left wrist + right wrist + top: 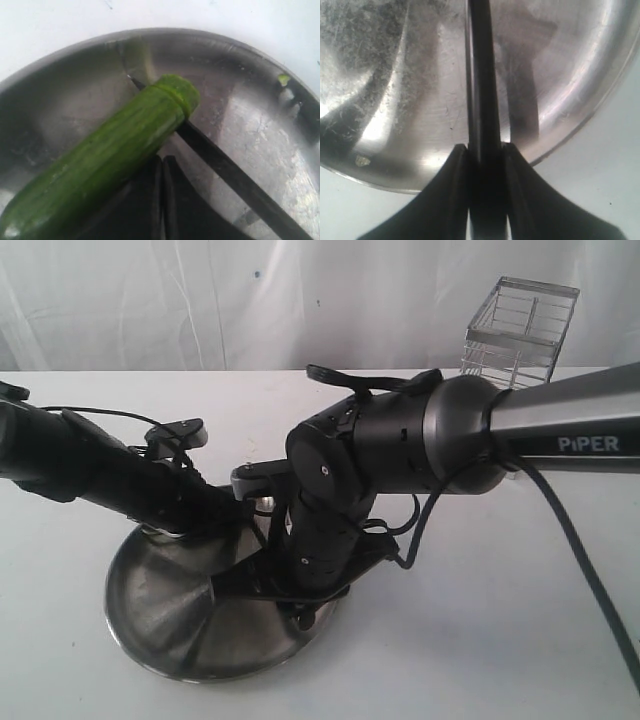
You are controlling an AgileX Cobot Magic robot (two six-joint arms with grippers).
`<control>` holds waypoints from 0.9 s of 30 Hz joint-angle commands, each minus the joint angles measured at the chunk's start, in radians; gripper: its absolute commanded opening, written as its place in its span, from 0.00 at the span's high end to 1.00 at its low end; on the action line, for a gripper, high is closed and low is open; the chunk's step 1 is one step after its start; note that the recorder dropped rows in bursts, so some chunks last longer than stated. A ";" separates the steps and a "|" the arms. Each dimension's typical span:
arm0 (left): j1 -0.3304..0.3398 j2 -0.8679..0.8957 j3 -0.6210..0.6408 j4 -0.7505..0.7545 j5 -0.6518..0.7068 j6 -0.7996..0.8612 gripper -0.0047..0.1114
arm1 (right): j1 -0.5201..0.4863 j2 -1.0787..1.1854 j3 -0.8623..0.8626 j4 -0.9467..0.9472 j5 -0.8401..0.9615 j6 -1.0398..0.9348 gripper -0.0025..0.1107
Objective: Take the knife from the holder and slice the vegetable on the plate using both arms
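The vegetable [115, 160] is a thick green cylinder with a cut end, lying on the steel plate [260, 130]. The black knife [235, 177] crosses it close to that end, and its tip shows on the far side. My left gripper [162, 200] has its fingers pressed together, and the vegetable rests against one of them. My right gripper [486, 165] is shut on the knife [482, 75] above the plate [395, 100]. In the exterior view both arms meet over the plate [150, 610] and hide the vegetable. The wire holder [520, 330] stands at the back right.
A small green scrap [283, 79] lies near the plate's rim. White table [500, 640] surrounds the plate. The PiPER arm's cable [590, 590] trails across the right side.
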 commanded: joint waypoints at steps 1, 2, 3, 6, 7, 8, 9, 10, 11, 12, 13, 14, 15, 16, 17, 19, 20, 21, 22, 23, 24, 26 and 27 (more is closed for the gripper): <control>-0.004 -0.031 0.022 -0.010 0.004 -0.022 0.96 | -0.003 0.002 -0.002 -0.021 0.013 -0.002 0.98; -0.004 -0.045 0.022 -0.033 0.002 -0.022 0.96 | -0.003 0.006 -0.002 -0.019 0.010 -0.002 0.98; -0.004 -0.056 0.022 -0.057 0.002 -0.022 0.96 | -0.003 0.010 -0.002 -0.019 0.009 -0.002 0.98; -0.006 -0.074 0.022 -0.148 0.043 -0.020 0.96 | -0.003 0.018 -0.002 -0.019 -0.010 -0.002 0.98; -0.006 -0.074 0.022 -0.180 0.050 -0.020 0.96 | -0.003 0.020 -0.002 -0.019 -0.015 -0.002 0.98; -0.007 -0.070 0.022 -0.204 0.054 -0.015 0.96 | -0.003 0.022 -0.002 -0.019 -0.023 -0.002 0.98; -0.007 -0.061 0.022 -0.221 0.056 -0.015 0.96 | -0.003 0.022 -0.002 -0.019 -0.027 -0.002 0.98; -0.007 -0.055 0.022 -0.239 0.054 -0.015 0.96 | -0.003 0.022 -0.002 -0.019 -0.032 -0.002 0.98; -0.007 -0.048 0.022 -0.251 0.053 -0.015 0.96 | -0.003 0.022 -0.002 -0.019 -0.032 -0.002 0.98; -0.007 -0.040 0.022 -0.265 0.049 -0.015 0.96 | -0.003 0.022 -0.002 -0.019 -0.032 -0.002 0.98; -0.007 -0.029 0.022 -0.295 0.046 -0.015 0.96 | -0.003 0.022 -0.002 -0.019 -0.032 -0.002 0.98; -0.007 -0.022 0.022 -0.320 0.049 -0.008 0.96 | -0.003 0.022 -0.002 -0.019 -0.032 -0.002 0.98; -0.007 -0.015 0.022 -0.349 0.054 0.010 0.96 | -0.003 0.022 -0.002 -0.019 -0.032 -0.002 0.98; -0.007 -0.006 0.022 -0.395 0.066 0.055 0.96 | -0.003 0.022 -0.002 -0.019 -0.032 -0.002 0.98; -0.007 -0.002 0.022 -0.430 0.078 0.088 0.96 | -0.003 0.022 -0.002 -0.014 -0.032 -0.002 0.98; -0.007 0.008 0.022 -0.519 0.126 0.171 0.96 | -0.003 0.022 -0.002 -0.014 -0.032 -0.002 0.98; -0.007 0.010 0.022 -0.560 0.145 0.202 0.96 | -0.003 0.022 -0.002 -0.014 -0.032 -0.002 0.98; -0.007 0.010 0.022 -0.595 0.169 0.225 0.96 | -0.003 0.022 -0.002 -0.014 -0.032 -0.002 0.98; -0.007 0.006 0.022 -0.622 0.191 0.240 0.96 | -0.003 0.022 -0.002 -0.014 -0.032 -0.002 0.98; -0.007 0.005 0.022 -0.638 0.215 0.254 0.96 | -0.003 0.022 -0.002 -0.014 -0.032 -0.002 0.98; -0.007 0.001 0.022 -0.638 0.238 0.266 0.96 | -0.003 0.022 -0.002 -0.014 -0.032 -0.002 0.98; -0.007 -0.006 0.022 -0.638 0.250 0.277 0.96 | -0.003 0.022 -0.002 -0.014 -0.032 -0.002 0.98; -0.007 -0.006 0.022 -0.638 0.248 0.277 0.96 | -0.003 0.022 -0.002 -0.014 -0.032 -0.002 0.98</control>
